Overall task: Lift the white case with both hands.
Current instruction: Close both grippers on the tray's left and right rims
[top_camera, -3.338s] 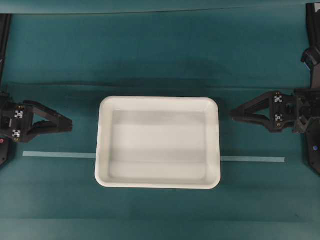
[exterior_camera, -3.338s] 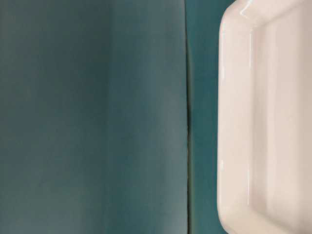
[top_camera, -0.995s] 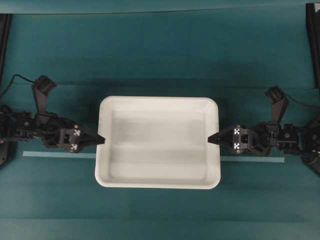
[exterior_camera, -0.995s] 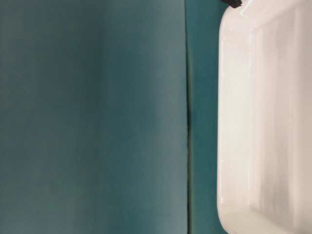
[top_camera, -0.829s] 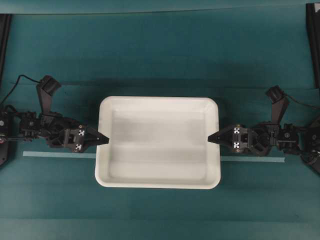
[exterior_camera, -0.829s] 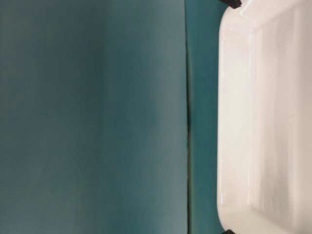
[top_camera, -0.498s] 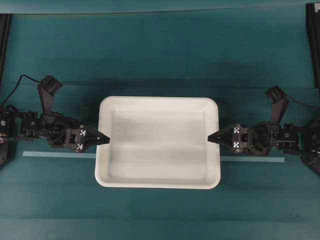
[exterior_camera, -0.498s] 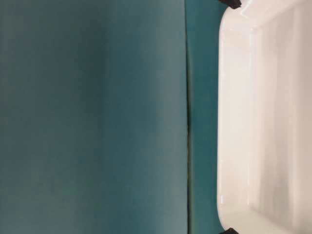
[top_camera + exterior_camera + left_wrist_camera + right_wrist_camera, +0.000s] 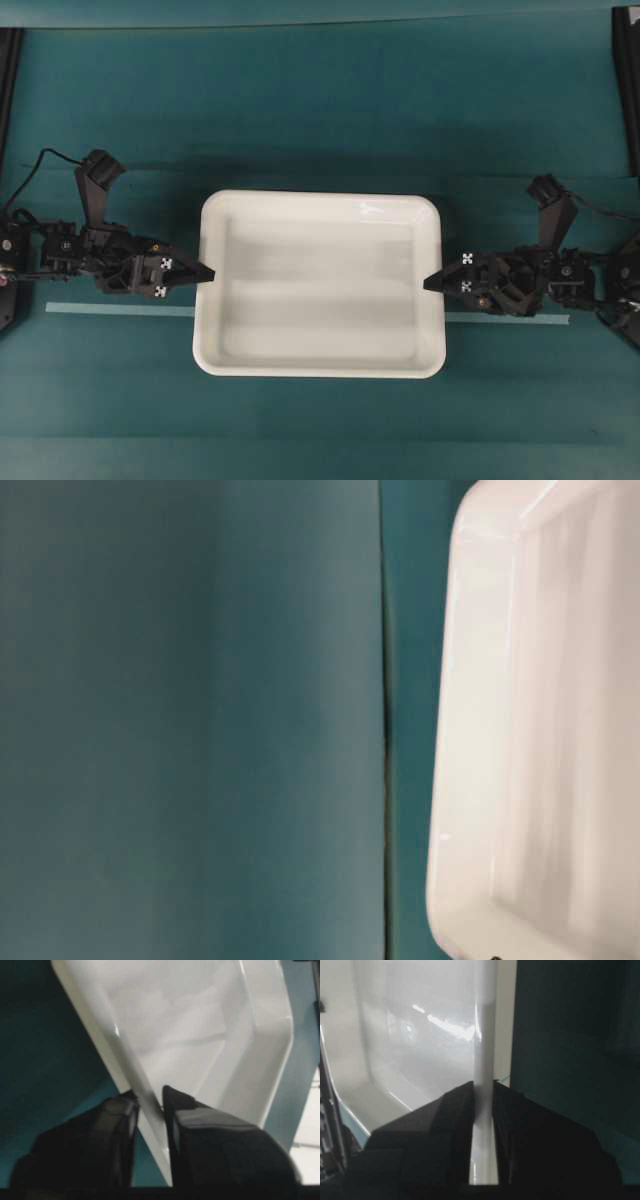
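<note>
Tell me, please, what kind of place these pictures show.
Probably a robotics lab bench: two black grippers, left and right, clamp the rim of a white case on a teal cloth crossed by a tape strip.

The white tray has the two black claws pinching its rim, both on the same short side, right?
Not quite. The white tray is pinched on opposite short sides: the left gripper on its left rim, the right gripper on its right rim, as the overhead view shows. Both wrist views show fingers on either side of the rim.
</note>
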Action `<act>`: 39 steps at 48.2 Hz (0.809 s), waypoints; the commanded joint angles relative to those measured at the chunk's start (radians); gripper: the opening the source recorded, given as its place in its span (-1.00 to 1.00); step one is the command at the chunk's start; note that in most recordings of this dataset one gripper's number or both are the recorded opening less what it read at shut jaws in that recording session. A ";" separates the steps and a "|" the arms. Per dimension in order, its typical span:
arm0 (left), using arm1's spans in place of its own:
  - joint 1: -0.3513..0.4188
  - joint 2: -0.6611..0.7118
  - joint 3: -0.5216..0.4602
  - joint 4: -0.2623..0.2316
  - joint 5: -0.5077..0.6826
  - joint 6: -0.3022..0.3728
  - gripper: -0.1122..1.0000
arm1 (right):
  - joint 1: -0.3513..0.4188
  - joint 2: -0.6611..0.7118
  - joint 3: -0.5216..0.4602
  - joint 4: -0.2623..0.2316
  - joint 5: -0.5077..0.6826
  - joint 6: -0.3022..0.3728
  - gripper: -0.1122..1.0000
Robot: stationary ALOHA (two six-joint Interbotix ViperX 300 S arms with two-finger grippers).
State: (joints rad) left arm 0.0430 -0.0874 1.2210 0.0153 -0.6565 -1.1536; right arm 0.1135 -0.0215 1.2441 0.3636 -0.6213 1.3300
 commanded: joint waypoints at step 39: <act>-0.006 -0.097 -0.075 0.003 0.199 -0.115 -0.59 | -0.054 -0.184 -0.084 0.003 0.288 0.037 -0.59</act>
State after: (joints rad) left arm 0.0430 -0.1549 1.1750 0.0153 -0.4786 -1.2671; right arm 0.0675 -0.1917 1.1934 0.3636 -0.3605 1.3637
